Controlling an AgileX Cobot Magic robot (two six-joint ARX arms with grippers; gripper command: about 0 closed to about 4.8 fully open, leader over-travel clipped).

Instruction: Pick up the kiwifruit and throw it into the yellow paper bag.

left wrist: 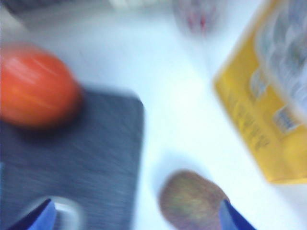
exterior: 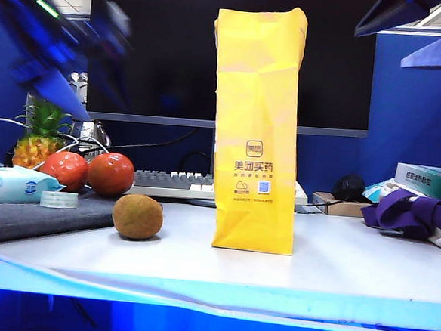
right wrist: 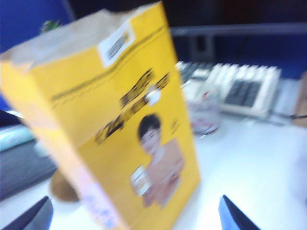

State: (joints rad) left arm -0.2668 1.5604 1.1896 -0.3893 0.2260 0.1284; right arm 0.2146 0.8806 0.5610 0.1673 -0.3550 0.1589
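Left wrist view shows the wide-open left pincer (left wrist: 136,215) poised over the kiwifruit (left wrist: 193,202), not yet gripping. Right pincer (right wrist: 136,215), also wide, faces the yellow paper bag (right wrist: 115,129). Next, I judge, the left must descend and close around the fruit.

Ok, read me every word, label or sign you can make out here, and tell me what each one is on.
"美团买药": brown print on the front of the tall yellow paper bag, under a small square logo.
Fine print and QR code below that: too small to read.
Bag's other side, right wrist view: large characters and white sticker blurred, unreadable.
Pale blue wipes pack and teal box: print too small.
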